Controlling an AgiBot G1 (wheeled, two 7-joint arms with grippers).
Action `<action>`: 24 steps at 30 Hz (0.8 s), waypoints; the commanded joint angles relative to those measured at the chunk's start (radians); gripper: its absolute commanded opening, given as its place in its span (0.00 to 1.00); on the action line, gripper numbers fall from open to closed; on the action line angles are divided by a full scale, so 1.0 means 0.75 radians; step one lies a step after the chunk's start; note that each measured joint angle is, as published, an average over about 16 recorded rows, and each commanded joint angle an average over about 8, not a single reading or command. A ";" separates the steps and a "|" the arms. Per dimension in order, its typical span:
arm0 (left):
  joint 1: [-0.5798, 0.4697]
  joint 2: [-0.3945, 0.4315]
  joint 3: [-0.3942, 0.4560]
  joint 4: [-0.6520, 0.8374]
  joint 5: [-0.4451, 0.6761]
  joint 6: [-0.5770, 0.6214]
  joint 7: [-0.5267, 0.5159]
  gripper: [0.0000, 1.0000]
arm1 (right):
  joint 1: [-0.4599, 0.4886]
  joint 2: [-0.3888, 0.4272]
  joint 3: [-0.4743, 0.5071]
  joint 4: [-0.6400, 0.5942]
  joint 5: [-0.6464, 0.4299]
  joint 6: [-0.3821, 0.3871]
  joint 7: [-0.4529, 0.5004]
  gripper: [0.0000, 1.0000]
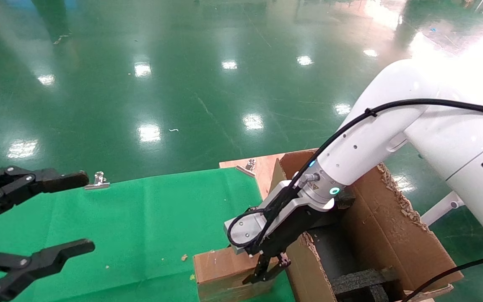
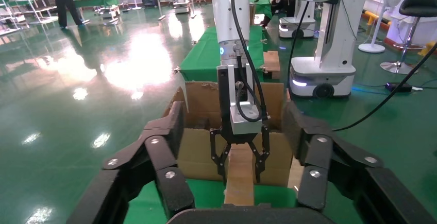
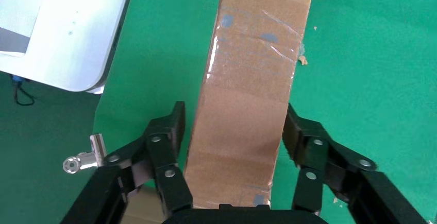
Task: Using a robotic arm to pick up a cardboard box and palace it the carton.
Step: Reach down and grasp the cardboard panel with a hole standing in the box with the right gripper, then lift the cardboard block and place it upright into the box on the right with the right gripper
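the cardboard box (image 1: 220,272) lies on my table (image 1: 141,226), near right. the carton (image 1: 384,222) stands just right of it. my right gripper (image 1: 266,268) hangs over the box.

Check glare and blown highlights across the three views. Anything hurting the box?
Head view: ceiling-light reflections dot the glossy floor, and the right arm's white shell is blown out at upper right. Left wrist view: large bright floor reflection at left; the cardboard box reads clearly. Right wrist view: even light, only a faint sheen on the box's tape.
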 commanded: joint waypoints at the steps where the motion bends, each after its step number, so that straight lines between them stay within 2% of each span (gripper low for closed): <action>1: 0.000 0.000 0.000 0.000 0.000 0.000 0.000 1.00 | 0.000 0.000 0.001 0.001 0.000 0.000 0.000 0.00; 15: 0.000 0.000 0.000 0.000 0.000 0.000 0.000 1.00 | 0.019 0.007 -0.002 -0.011 0.012 0.006 0.000 0.00; 19: 0.000 0.000 0.000 0.000 0.000 0.000 0.000 1.00 | 0.096 0.011 -0.005 -0.049 0.031 -0.004 -0.018 0.00; 24: 0.000 0.000 0.001 0.001 0.000 0.000 0.000 1.00 | 0.254 0.014 -0.020 -0.131 0.069 -0.018 -0.076 0.00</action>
